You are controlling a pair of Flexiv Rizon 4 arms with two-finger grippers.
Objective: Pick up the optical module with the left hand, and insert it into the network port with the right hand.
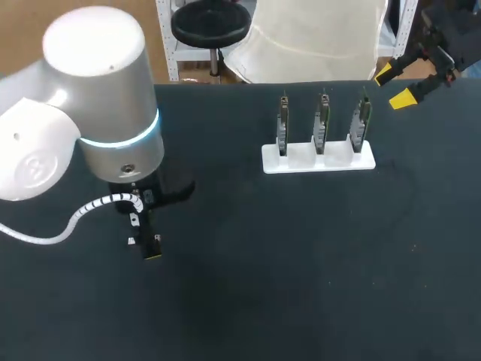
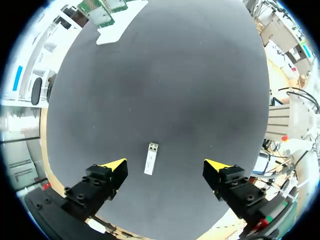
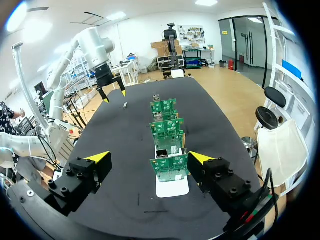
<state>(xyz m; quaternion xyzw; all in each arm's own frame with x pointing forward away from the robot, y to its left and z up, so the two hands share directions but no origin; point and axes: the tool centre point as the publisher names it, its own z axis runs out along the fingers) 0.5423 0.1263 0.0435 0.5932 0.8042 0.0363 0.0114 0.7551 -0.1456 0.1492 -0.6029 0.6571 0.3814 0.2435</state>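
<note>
Head view: left gripper [image 1: 144, 241] is hanging low over the black desk [image 1: 301, 263] on its left side. The right gripper [image 1: 393, 86] is sitting wide open off the far right corner, beyond the white holder [image 1: 319, 159] carrying three upright port boards [image 1: 322, 124]. Nothing looks picked yet, so grasp, handover and insertion are all remaining.

Left wrist view: fingers [image 2: 114, 166] are standing wide apart and holding nothing, with the optical module [image 2: 150, 159] lying flat on the desk between them, untouched.

Right wrist view: right fingers are also standing wide and empty, facing the board row end-on, with the module lying far off under the left gripper.
</note>
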